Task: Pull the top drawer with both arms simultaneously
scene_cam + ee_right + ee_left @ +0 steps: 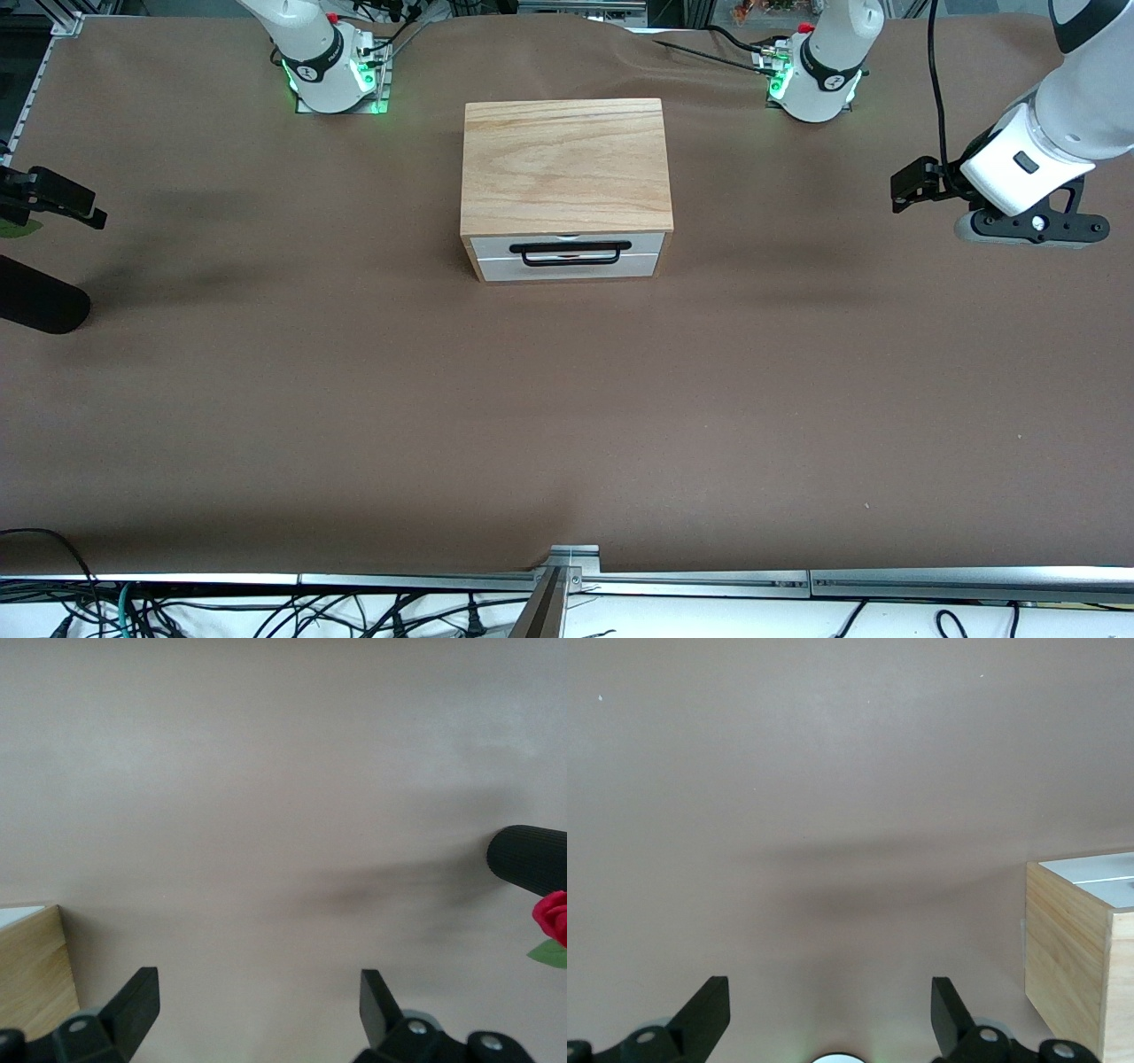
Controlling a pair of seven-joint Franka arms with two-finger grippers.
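The light-wood cabinet (565, 164) stands in the middle of the table. Its top drawer (496, 245) looks pushed in, and the white front carries a black bar handle (570, 248). My left gripper (902, 190) hangs open over the table toward the left arm's end, away from the cabinet. My right gripper (89, 213) hangs open over the right arm's end. The left wrist view shows open fingers (709, 1010) over bare cloth, with a cabinet corner (1072, 966) to one side. In the right wrist view the open fingers (137, 1001) hold nothing, and the cabinet (31, 979) is just in view.
Brown cloth (567, 408) covers the table. A black cylinder (35, 306) stands at the right arm's end, and it also shows as a cylinder (532, 859) beside a red flower (554, 914). A metal rail (691, 580) runs along the edge nearest the front camera.
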